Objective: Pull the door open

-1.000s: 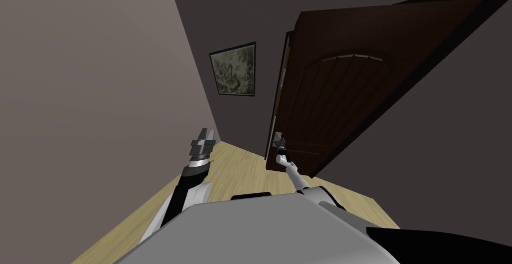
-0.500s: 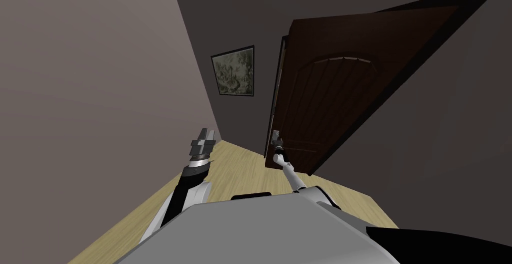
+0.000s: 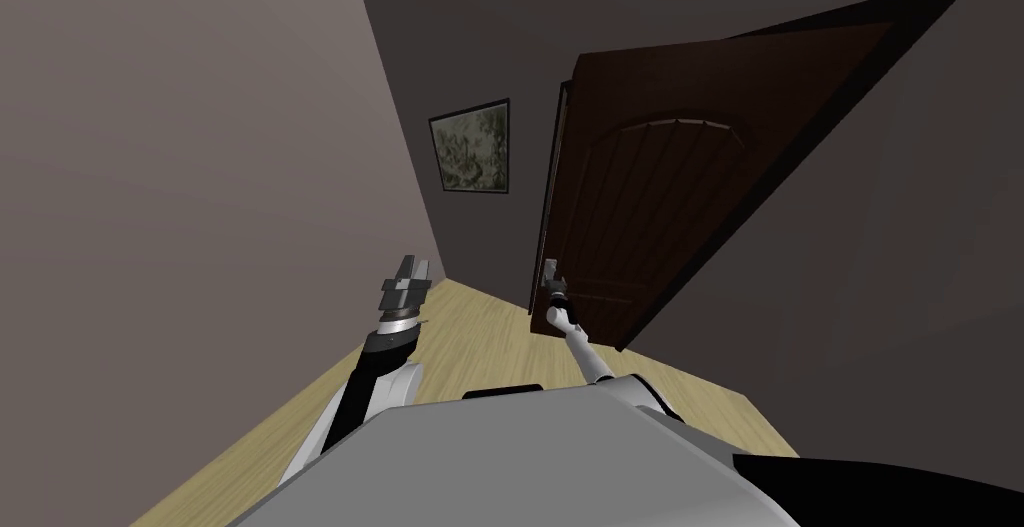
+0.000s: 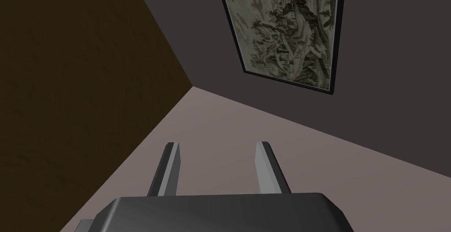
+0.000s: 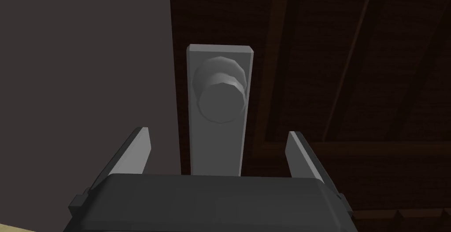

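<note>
Held at about the same angle over the last second: dark brown door (image 3: 650, 211), free edge still about as far from the framed picture (image 3: 470, 146); some shift of the head camera. Stands ajar, black area behind its upper edge, grey knob (image 5: 220, 97) on a pale plate (image 5: 220, 159) close to the free edge, low on the leaf. Right pincer (image 5: 218, 132) spread wide, fingers (image 5: 136, 152) flanking the plate, clamped on nothing. Knob dead ahead on the pincer's centre line, just past the tips, stem pointing straight back at it. Right arm stretched to the door and by far the nearer; left pincer (image 4: 217, 144) raised beside the left wall, well apart from the door, parted and empty. Probably calls for a short advance and a close on the knob, then a pull backward along the leaf's arc.
</note>
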